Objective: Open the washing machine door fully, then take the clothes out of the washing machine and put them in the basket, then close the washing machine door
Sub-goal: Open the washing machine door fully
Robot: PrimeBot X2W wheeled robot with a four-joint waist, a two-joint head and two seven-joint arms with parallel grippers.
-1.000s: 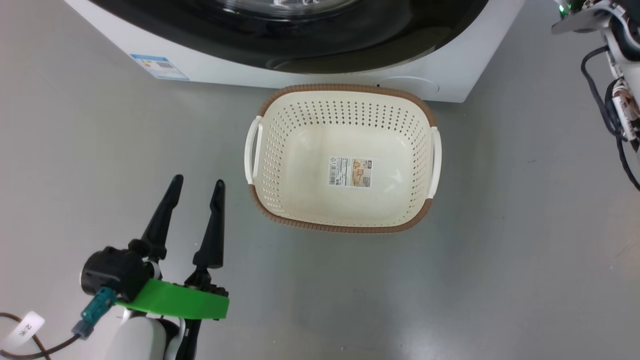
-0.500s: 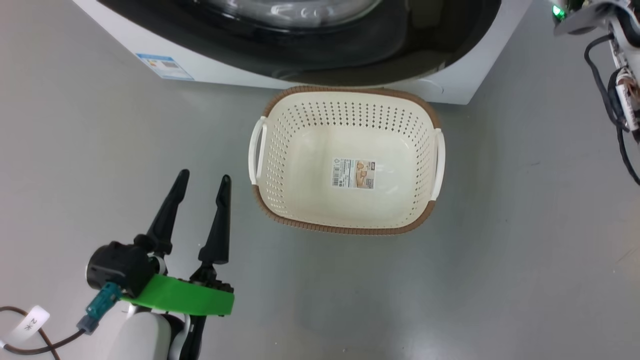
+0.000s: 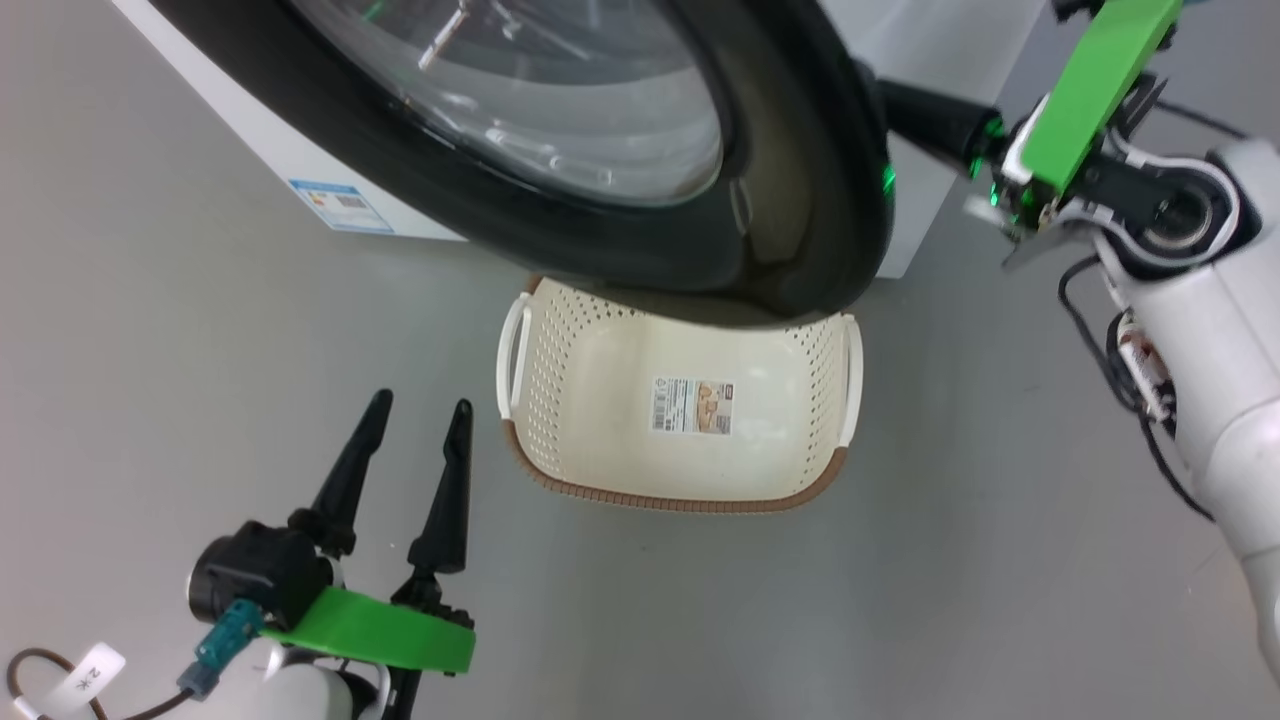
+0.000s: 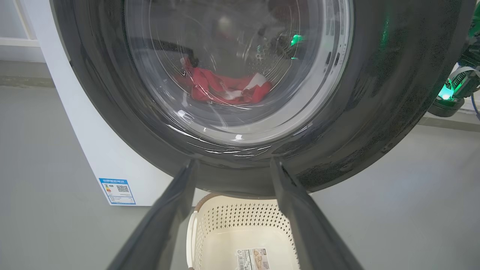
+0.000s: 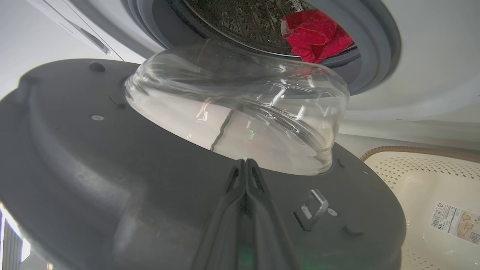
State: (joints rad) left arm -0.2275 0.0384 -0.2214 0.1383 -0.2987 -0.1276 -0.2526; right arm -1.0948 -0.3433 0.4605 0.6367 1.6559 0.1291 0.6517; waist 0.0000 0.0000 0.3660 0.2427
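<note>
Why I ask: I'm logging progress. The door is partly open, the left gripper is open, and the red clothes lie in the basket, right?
Not quite: the clothes are inside the washing machine, as the right wrist view shows; the basket holds none. The rest stands.

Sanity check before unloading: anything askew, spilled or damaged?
Nothing spilled or damaged. The washing machine door stands part-open, hiding the basket's far rim in the head view. The basket sits upright and empty, and the clothes lie in the drum.
</note>
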